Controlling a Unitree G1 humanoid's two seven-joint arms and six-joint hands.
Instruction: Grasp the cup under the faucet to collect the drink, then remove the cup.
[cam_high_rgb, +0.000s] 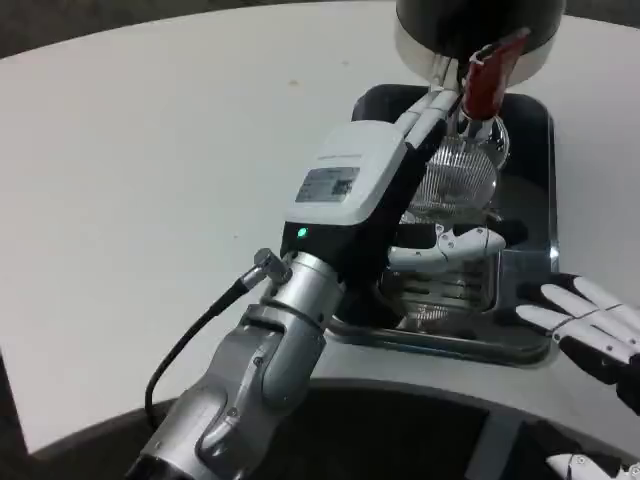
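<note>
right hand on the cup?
No. The right hand hovers open at the drip tray's edge; the left hand is reaching for the cup.

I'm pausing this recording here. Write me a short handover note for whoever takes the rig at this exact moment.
Left hand: reaching over the drip tray for the clear cup, fingers open, not holding it yet.
Right hand: open, hovering at the tray's right front edge.
Cup stands in the tray under the red faucet handle of the dispenser.
Done: cup in place under the faucet.
Left: collect the drink (fill level unclear), then take the cup out.
</note>
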